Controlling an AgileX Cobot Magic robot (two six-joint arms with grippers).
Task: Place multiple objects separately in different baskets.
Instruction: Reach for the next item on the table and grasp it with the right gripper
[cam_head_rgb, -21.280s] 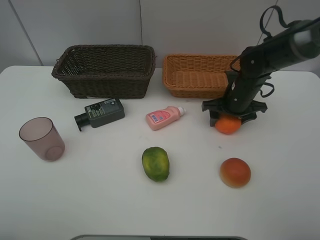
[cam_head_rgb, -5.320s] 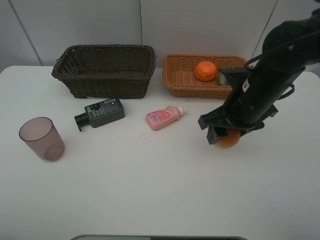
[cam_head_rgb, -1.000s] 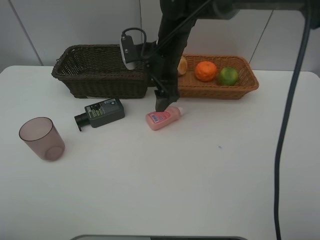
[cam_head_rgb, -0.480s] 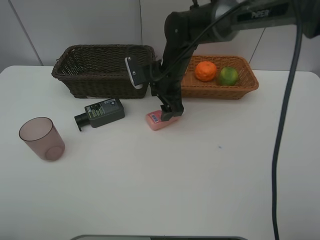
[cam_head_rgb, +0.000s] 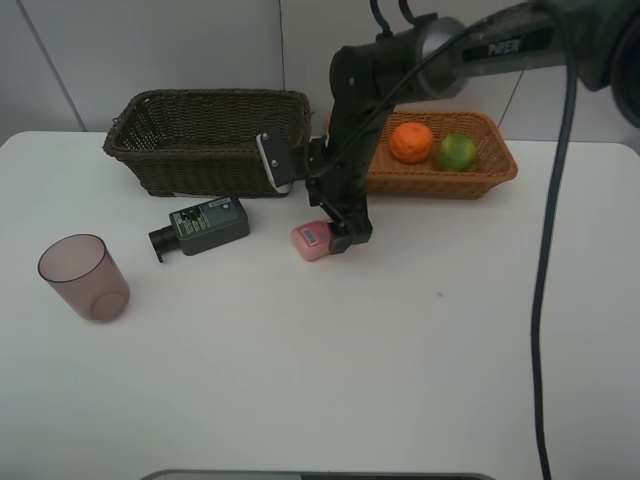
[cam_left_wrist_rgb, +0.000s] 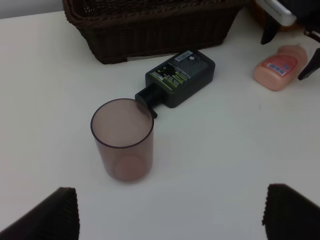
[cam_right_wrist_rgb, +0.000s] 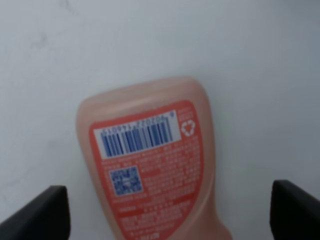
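Three items unsorted | right gripper (cam_head_rgb: 338, 237) jaws apart astride pink bottle (cam_right_wrist_rgb: 150, 160) | we centre, lower, close squarely.

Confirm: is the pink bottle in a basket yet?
No, the pink bottle lies on the white table beneath the right gripper.

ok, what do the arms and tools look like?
Right arm: black tubular links, white lettering on the upper link, a white camera block at the wrist, a thick black cable hanging alongside. Right tool black. Left tool shows only two black, blunt fingertips.
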